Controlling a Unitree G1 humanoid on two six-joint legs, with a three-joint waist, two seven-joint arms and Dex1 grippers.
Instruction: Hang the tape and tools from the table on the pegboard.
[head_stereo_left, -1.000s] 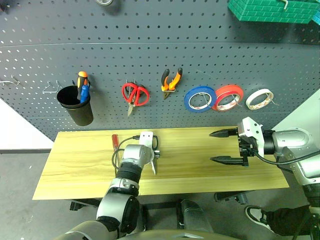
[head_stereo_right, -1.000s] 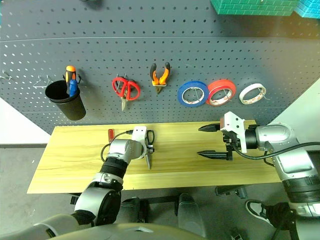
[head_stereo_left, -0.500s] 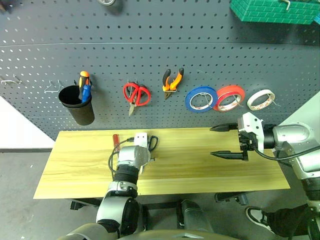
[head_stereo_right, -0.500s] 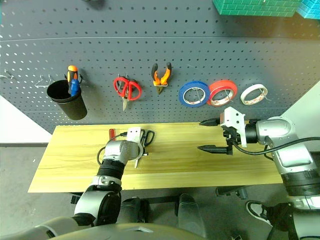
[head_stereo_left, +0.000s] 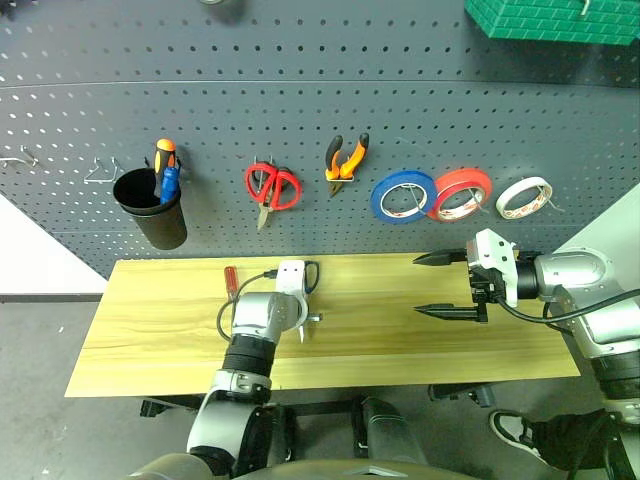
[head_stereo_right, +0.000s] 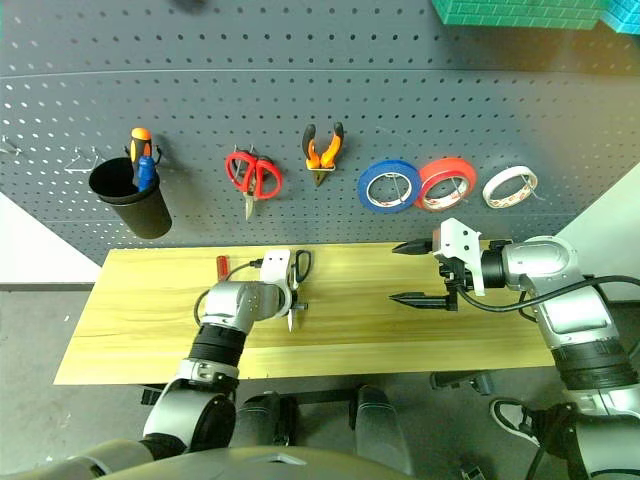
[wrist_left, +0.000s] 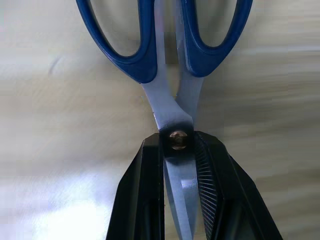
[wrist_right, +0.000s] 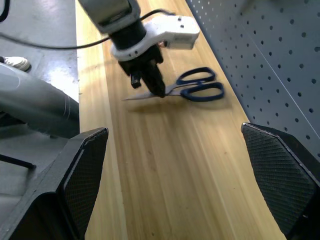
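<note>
Long table (head_stereo_left: 150, 330) of light yellowish wood, set against a dark grey pegboard (head_stereo_left: 300, 90) dotted with small holes.

Near the middle of the table: left claw (wrist_left: 179, 165), fingers pressed together on the blue-handled scissors (wrist_right: 192, 90), gripping right at the pivot screw where the blades meet. Handles pointing away from the wrist toward the pegboard, blade tip pointing back toward the table's near edge. Hard to tell whether the scissors are touching the wood or raised just off it.

Just to the left of that claw, lying flat on the table: thin red-handled screwdriver (head_stereo_left: 229, 278), handle toward the pegboard.

Over the right part of the table: right claw (head_stereo_left: 440, 284), its two black fingers spread wide apart, pointing left, holding nothing, hanging above the wood.

On the pegboard, from left to right: black cup (head_stereo_left: 150, 208) with an orange and a blue screwdriver standing in it; red-handled scissors (head_stereo_left: 270, 188) hanging blades down; orange-and-black pliers (head_stereo_left: 343, 160) hanging jaws down; blue tape roll (head_stereo_left: 401, 197); red-orange tape roll (head_stereo_left: 459, 194) overlapping it slightly; cream-white tape roll (head_stereo_left: 524, 198) at the far right. Green crate (head_stereo_left: 560, 20) hanging near the upper right corner.
</note>
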